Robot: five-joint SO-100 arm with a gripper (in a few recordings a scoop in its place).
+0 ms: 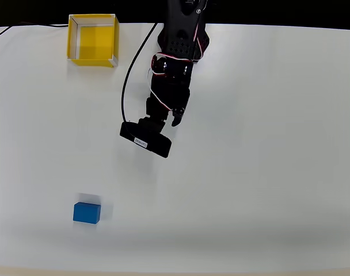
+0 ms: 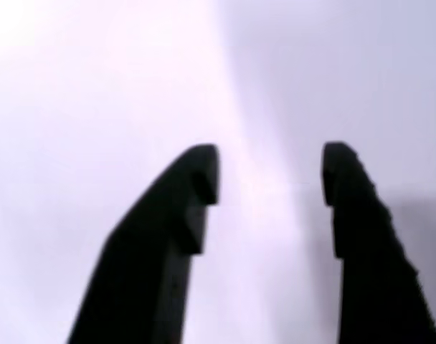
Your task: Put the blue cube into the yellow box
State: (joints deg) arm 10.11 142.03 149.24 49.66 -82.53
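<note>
In the blurred wrist view the black two-fingered claw [image 2: 269, 175] stands spread over bare white table [image 2: 74, 107], gripping nothing; overhead, the small bright-blue cube [image 1: 86, 213] lies near the front edge, the arm's camera housing hides part of the claw, and the square yellow open-topped box [image 1: 92, 39] sits far back left

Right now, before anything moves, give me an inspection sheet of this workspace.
Surface: white table, bare apart from the items below.
Job's things: blue cube lies near the bottom left of the overhead view, untouched; yellow box stands at the top left, with nothing in it.
Clutter: nothing seen.
Grippers: gripper open, fingers apart with only table between them; in the overhead view it hangs mid-table, well away from cube and box.
Cables: a black cable runs from the arm's base to the wrist camera; a thin wire at the top left edge.
Surroundings: dark strip beyond the table's far edge.
</note>
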